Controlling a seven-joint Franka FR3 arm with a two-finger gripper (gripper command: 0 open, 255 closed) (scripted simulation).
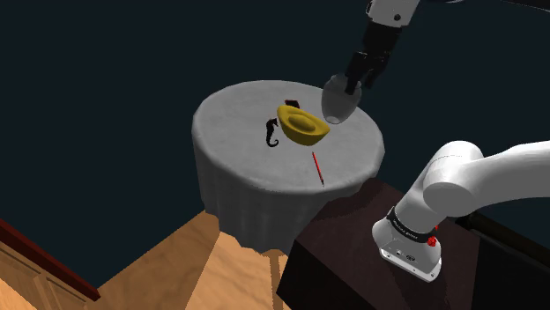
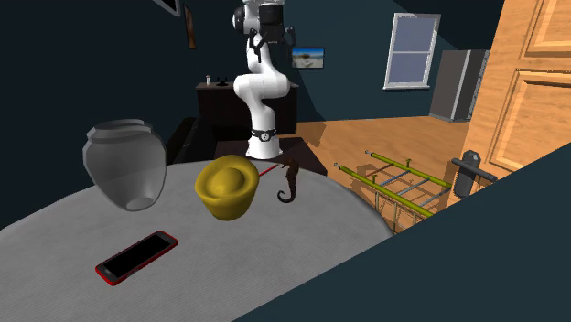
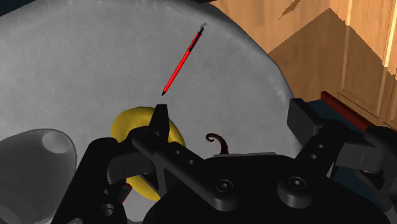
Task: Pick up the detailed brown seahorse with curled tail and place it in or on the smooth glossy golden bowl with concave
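Hanging above the table (image 1: 234, 110), the fingers (image 3: 160, 121) stand wide apart, seahorse (image 1: 271, 134) untouched beside the golden bowl (image 1: 302, 124)

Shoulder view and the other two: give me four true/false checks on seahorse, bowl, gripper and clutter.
1. The seahorse is already in the golden bowl. False: the seahorse stands on the table beside the golden bowl, outside it.
2. The gripper's fingers stand apart with nothing between them. True: the gripper is open and empty above the table.
3. A red pen lies on the tablecloth. True: the red pen lies on the stand's side of the bowl.
4. The phone lies on the wooden floor. False: the phone lies flat on the table, near the grey vase.
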